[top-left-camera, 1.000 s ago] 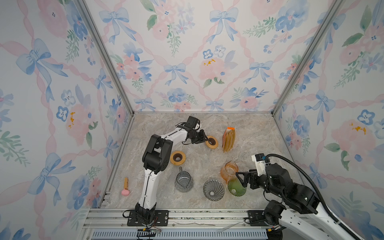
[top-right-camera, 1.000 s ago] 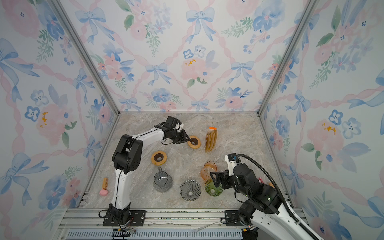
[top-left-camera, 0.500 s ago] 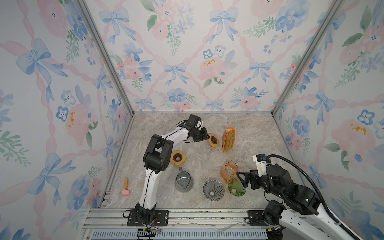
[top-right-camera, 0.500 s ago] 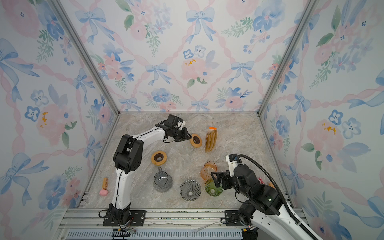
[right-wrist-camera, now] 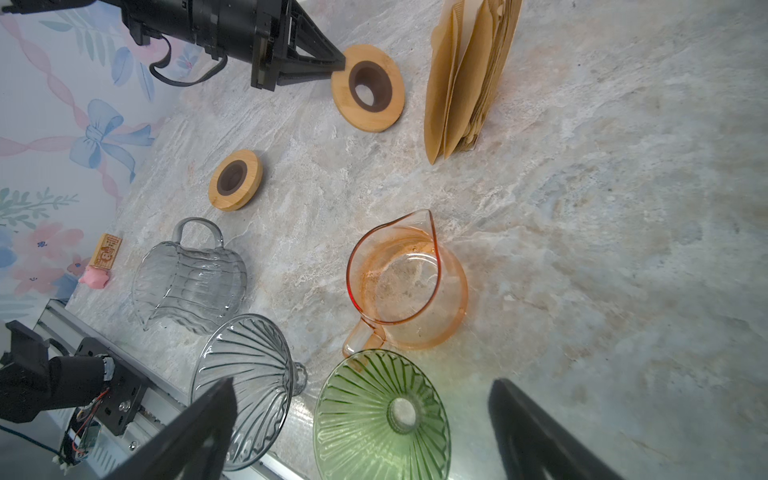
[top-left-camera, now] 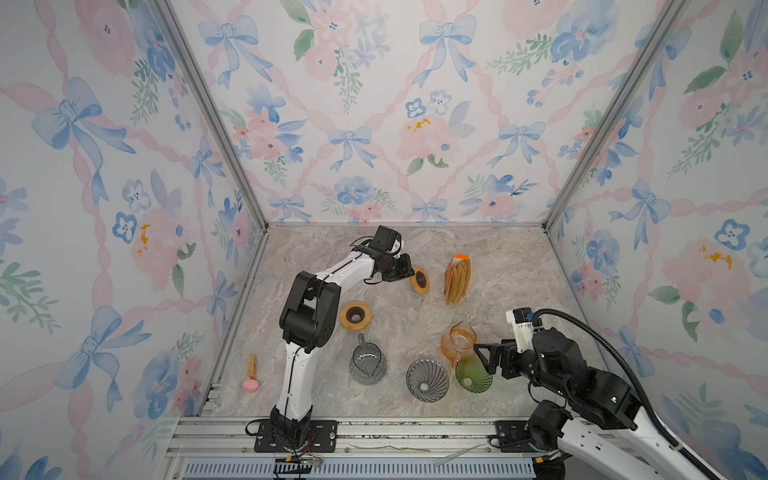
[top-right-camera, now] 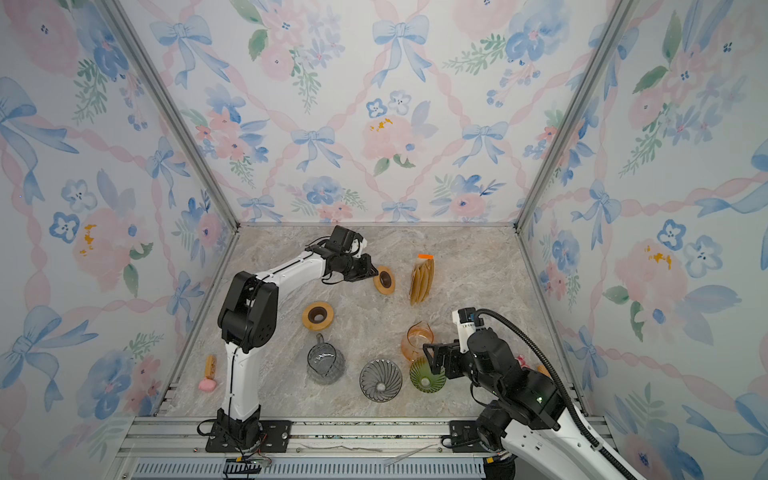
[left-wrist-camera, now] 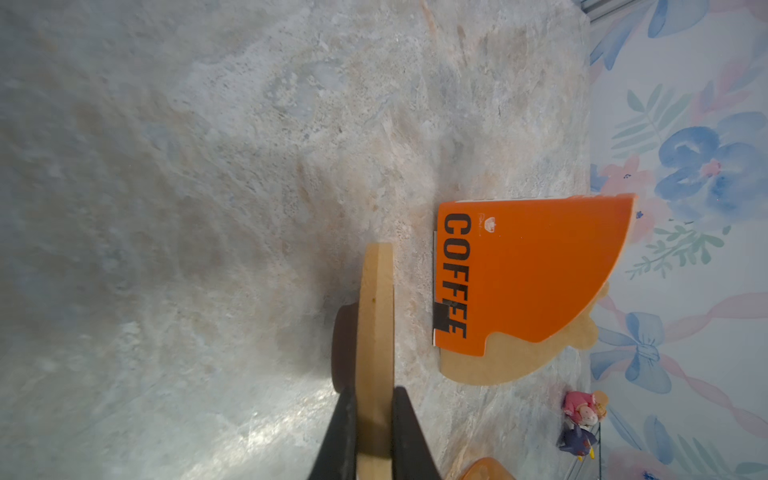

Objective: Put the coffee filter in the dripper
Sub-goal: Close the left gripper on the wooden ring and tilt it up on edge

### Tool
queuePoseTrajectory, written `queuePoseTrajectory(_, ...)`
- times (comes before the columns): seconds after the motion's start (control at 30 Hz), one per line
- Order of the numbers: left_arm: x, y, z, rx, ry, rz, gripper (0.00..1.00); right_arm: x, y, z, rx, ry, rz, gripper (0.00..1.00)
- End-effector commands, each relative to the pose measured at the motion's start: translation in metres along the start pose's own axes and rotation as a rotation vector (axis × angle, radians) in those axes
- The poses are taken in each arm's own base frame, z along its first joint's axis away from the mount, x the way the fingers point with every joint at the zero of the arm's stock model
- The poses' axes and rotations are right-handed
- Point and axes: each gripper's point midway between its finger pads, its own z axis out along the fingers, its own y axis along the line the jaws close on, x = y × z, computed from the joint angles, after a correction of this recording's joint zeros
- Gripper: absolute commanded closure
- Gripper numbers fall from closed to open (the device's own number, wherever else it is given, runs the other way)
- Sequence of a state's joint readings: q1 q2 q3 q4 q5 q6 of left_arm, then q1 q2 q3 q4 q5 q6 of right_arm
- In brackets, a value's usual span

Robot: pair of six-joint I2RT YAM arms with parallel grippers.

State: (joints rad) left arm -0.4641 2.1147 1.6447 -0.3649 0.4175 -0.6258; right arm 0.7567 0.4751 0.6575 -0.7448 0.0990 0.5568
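Your left tool [left-wrist-camera: 374, 401] has just clamped one wooden ring [left-wrist-camera: 376, 316], tipping it on edge, perhaps off the surface [top-left-camera: 498, 266]: no filter yet. The coffee filters [top-left-camera: 457, 278], one stack, stand just beside it. Your right tool [right-wrist-camera: 362, 388] gapes at the green dripper [right-wrist-camera: 382, 419]. Two rings [top-left-camera: 355, 316], two drippers [top-left-camera: 427, 380], two jugs [top-left-camera: 457, 340].

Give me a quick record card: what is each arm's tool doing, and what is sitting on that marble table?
Left tool: shut on a wooden ring, held on edge, apart from the filter stack
Right tool: open, at the green dripper; contact unclear
Filter stack: upright, ungripped, orange card on one side
Spare wooden ring: flat on the table
Glassware: clear dripper, clear jug, orange jug, all empty
Task status: no filter in any dripper yet
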Motion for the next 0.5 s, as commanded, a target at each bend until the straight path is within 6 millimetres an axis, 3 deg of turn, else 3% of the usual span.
queuePoseTrajectory(0.0,-0.001,0.000,-0.026,-0.056,-0.021,0.070,0.90,0.005,-0.003,0.001,0.014,0.011,-0.002,0.03)
queuePoseTrajectory(0.47,0.005,0.020,-0.071,-0.374,-0.018,0.266,0.92,0.005,-0.003,0.003,0.011,0.010,0.008,0.03)
